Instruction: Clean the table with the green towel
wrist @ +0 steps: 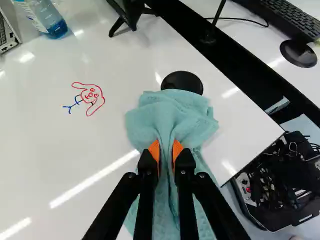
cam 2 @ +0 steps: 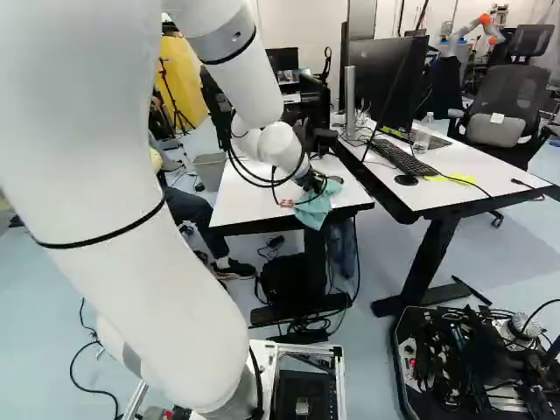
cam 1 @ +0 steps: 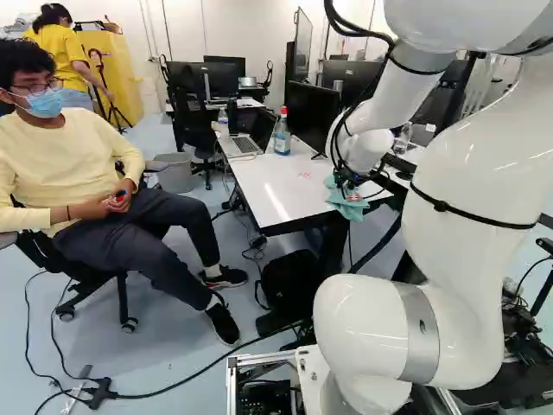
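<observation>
At the near right corner of the white table (cam 1: 281, 194), my gripper (cam 1: 347, 192) is low over the top in the left base view. The green towel (cam 1: 344, 206) hangs partly past the table's edge there. In the wrist view the gripper (wrist: 166, 155) is shut on the green towel (wrist: 172, 112), its orange pads pinching a fold from both sides. The bunched front of the towel lies on the table ahead of the fingers. A red and blue drawing (wrist: 89, 98) marks the tabletop beside the towel.
A round black disc (wrist: 182, 82) touches the towel's far side. A blue bottle (cam 1: 282, 134) and a laptop (cam 1: 239, 145) stand farther along the table. A second desk (cam 2: 455, 179) with keyboard adjoins on the right. A seated person is left of the table; another robot (cam 2: 472, 31) stands far back.
</observation>
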Robot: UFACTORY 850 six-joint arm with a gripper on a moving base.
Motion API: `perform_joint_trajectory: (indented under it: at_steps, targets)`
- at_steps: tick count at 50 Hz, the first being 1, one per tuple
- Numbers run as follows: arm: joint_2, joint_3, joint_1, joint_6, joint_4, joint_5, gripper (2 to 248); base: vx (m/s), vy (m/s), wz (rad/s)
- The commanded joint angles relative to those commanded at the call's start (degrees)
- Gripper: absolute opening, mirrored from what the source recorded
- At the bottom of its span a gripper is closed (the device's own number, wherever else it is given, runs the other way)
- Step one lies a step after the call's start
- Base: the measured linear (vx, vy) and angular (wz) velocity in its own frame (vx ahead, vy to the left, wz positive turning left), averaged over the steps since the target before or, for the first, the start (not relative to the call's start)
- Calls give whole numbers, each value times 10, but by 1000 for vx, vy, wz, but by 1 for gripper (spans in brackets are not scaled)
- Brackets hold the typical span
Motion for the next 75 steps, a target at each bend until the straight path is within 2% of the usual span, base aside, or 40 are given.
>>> perform_joint_trajectory:
  at_steps: [15,41,56,75]
  targets:
    - [11,12,-30,0,0,0,50,0,0,0]
    - [-24,-25,-75,0,0,0,50,0,0,0]
    - [-59,-65,-67,0,0,0,50,0,0,0]
    - [-81,-91,-34,0,0,0,50,0,0,0]
